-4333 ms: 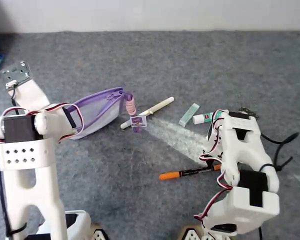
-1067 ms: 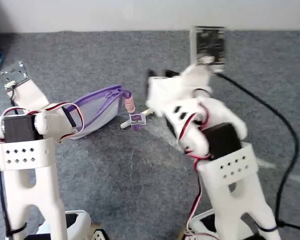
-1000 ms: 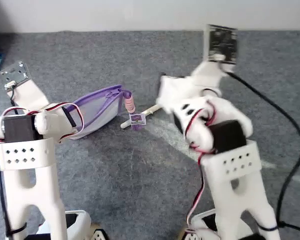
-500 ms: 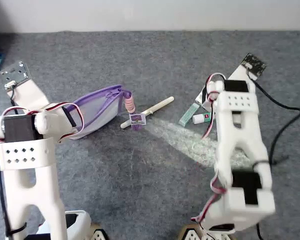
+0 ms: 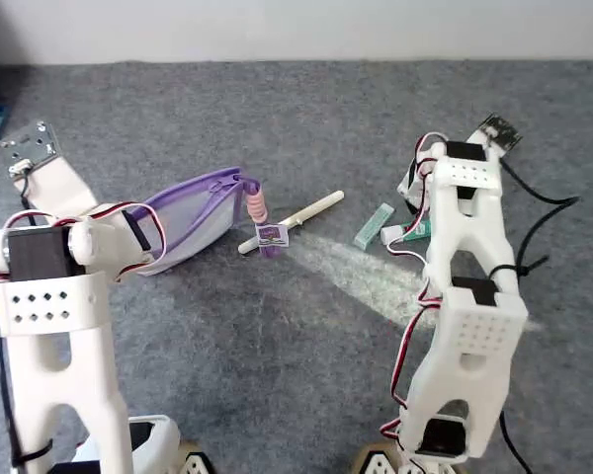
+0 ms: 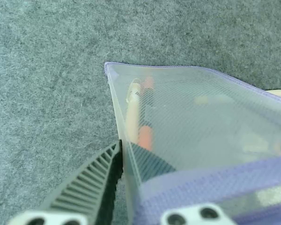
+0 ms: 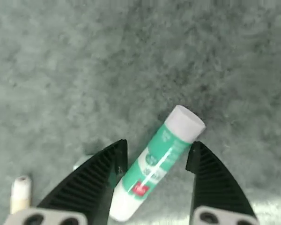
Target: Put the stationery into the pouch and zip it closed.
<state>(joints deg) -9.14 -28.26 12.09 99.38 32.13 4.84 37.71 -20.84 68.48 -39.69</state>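
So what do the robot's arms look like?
The left arm and right arm are chunky white plastic with black motor blocks, grids of little holes and red, black and white wires. The pincer fingers are dark grey and ribbed.

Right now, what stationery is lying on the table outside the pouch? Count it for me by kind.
White pen: 1
Glue stick: 1
Small teal block: 1
Total: 3
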